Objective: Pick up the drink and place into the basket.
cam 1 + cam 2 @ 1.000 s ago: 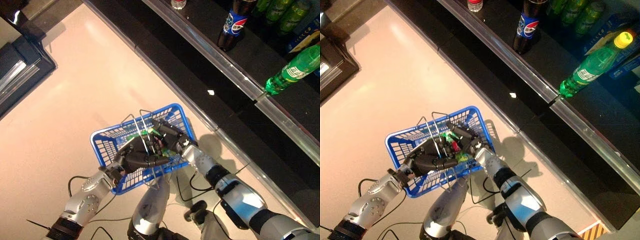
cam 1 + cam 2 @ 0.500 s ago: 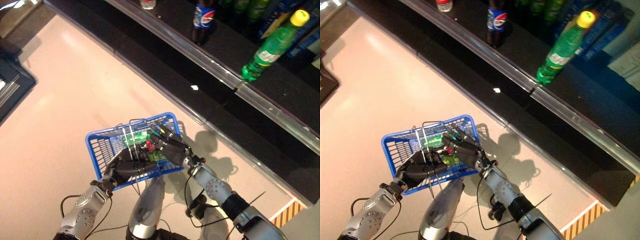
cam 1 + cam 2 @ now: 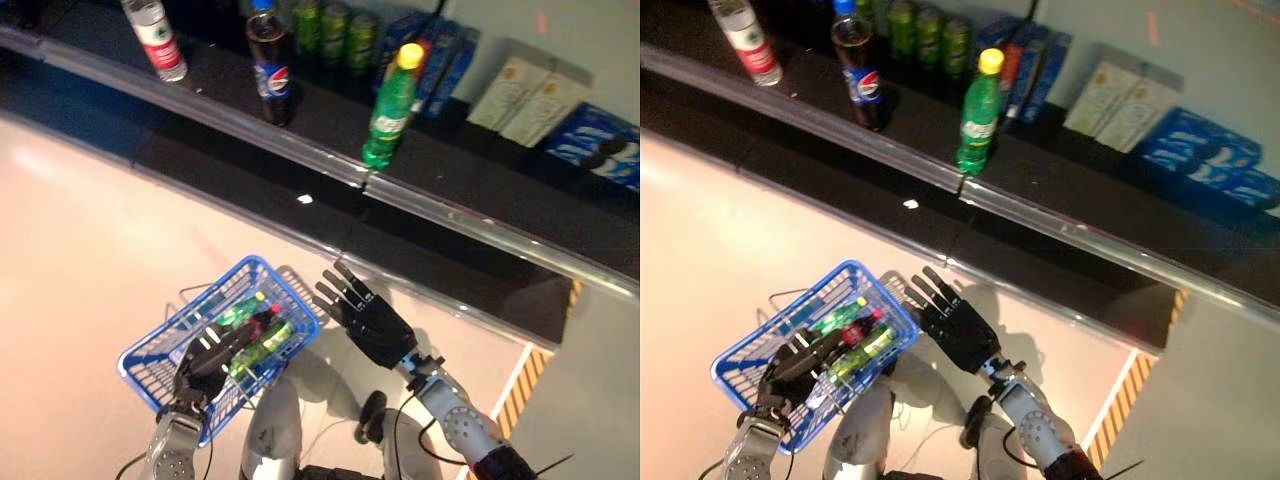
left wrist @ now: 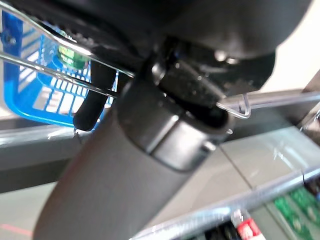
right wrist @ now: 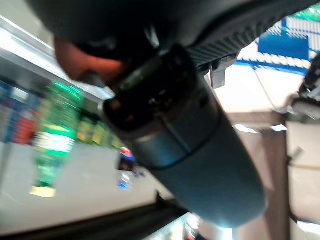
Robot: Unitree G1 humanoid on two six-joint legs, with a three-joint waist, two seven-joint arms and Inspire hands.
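- The right hand (image 3: 368,318) has come out of the blue basket (image 3: 150,365) since half a second ago; it now hangs just beside the basket's far rim, fingers straight and spread, holding nothing.
- The whole view has swung up as well, so more of the shelf (image 3: 480,215) shows; that is the camera's move, not the things'.
- The left hand (image 3: 205,362) stays curled round the basket's wire handle (image 3: 232,348), as before.
- The drink (image 3: 262,345), a green bottle, lies inside the basket beside another green bottle (image 3: 237,311), apart from the right hand and just past the left hand's fingers.
- On the shelf stand a green bottle with a yellow cap (image 3: 388,106), a cola bottle (image 3: 268,68) and a water bottle (image 3: 155,38).
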